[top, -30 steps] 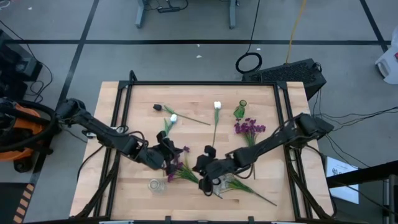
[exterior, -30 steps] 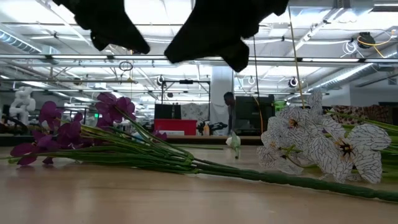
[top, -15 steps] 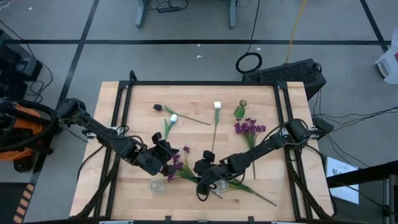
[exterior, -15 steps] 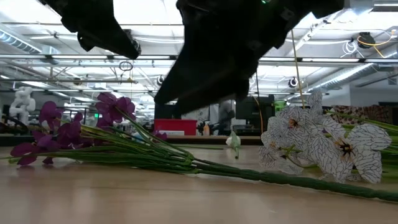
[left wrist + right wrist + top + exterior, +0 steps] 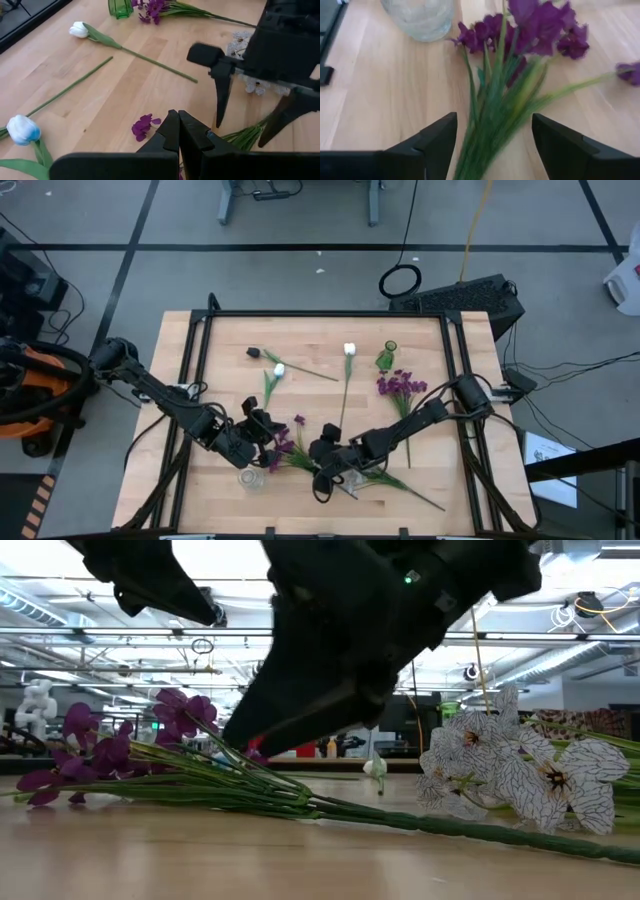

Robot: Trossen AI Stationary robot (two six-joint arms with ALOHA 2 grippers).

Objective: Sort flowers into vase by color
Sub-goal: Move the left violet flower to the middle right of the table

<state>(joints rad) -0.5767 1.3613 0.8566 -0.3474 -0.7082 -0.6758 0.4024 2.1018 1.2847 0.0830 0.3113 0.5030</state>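
Right wrist view: your right gripper (image 5: pixel 492 137), fingers spread, straddles the purple flowers' (image 5: pixel 520 30) stems lengthwise (blossoms ahead, toward the glass vase (image 5: pixel 420 17)); left gripper (image 5: pixel 178 131) is clenched nearby.

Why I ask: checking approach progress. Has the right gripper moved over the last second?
Yes. In the low view the right gripper has come down toward the table, over the purple flower stems.

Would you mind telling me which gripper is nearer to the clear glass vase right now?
Left. The left gripper, shut, sits just above-right of the clear glass vase in the high view; the right gripper, open, straddles the purple flower stems farther to its right.
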